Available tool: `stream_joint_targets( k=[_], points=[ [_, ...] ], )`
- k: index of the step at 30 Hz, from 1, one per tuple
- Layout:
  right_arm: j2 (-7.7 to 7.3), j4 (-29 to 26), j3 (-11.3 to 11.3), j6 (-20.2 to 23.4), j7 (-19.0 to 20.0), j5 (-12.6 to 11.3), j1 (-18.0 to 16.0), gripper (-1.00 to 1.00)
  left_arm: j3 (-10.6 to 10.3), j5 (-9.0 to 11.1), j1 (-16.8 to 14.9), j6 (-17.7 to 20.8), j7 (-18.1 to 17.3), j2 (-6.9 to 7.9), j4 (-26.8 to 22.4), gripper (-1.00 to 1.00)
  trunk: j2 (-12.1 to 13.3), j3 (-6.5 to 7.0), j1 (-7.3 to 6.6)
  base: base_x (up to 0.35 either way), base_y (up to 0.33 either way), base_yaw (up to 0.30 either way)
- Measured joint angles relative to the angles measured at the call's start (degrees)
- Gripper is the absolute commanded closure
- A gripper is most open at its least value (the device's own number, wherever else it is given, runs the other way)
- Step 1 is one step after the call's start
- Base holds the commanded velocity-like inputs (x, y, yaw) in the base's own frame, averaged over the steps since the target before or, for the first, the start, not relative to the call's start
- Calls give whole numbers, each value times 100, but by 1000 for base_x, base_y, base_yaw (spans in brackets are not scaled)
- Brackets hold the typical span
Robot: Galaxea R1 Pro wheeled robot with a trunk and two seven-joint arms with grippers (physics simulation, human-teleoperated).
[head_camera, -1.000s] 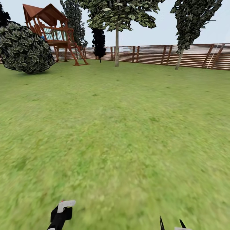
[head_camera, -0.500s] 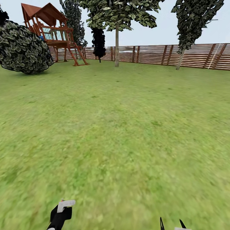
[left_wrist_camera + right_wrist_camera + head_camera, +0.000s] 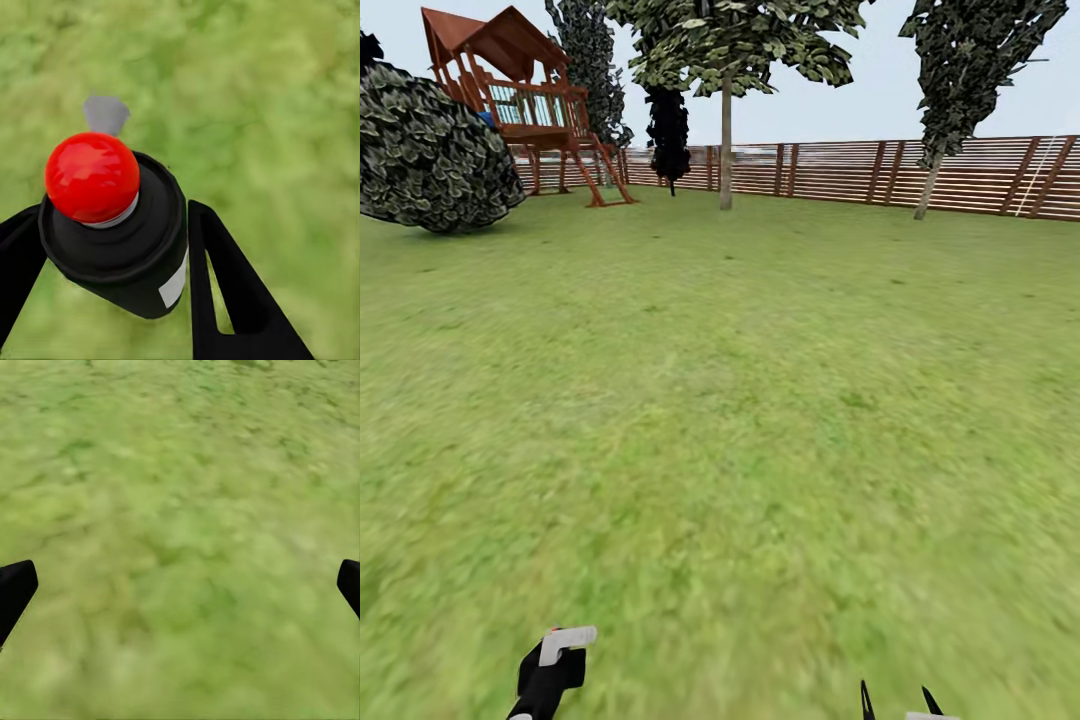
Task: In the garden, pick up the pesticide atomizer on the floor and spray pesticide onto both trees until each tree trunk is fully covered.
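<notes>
While the left gripper (image 3: 112, 247) is clamping the pesticide atomizer (image 3: 112, 225) and the right gripper (image 3: 180, 585) is gaping wide, driving should be aiming squarely at the nearer tree trunk (image 3: 726, 150).

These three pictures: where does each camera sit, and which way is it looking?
Head view: on the robot's head, looking forward and down across the lawn to the fence and trees; both grippers peek in below.
Left wrist view: by the left gripper, its fingers gripping the pesticide atomizer above grass.
Right wrist view: by the right gripper, open, over grass.
Shared: all see lawn; head and left wrist views see the atomizer.
</notes>
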Motion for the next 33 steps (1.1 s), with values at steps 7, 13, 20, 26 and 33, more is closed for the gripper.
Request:
stream_joint_targets(
  k=[7, 13, 20, 26, 33],
  points=[
    [0, -1, 0, 0, 4, 0, 0, -100, -1, 1, -1, 0, 2, 0, -1, 100, 0, 0, 0, 340, 0, 0],
    [0, -1, 0, 0, 2, 0, 0, -100, -6, -11, 2, 7, 2, -7, 2, 100, 0, 0, 0, 340, 0, 0],
    [0, -1, 0, 0, 2, 0, 0, -100, 1, -11, 1, 9, 2, 1, 16, 100, 0, 0, 0, 340, 0, 0],
    [0, -1, 0, 0, 2, 0, 0, -100, 4, -11, 0, 9, 2, 2, 4, 100, 0, 0, 0, 340, 0, 0],
    [0, -1, 0, 0, 5, 0, 0, -100, -6, -11, -2, 7, 1, -2, 2, 100, 0, 0, 0, 340, 0, 0]
  ],
)
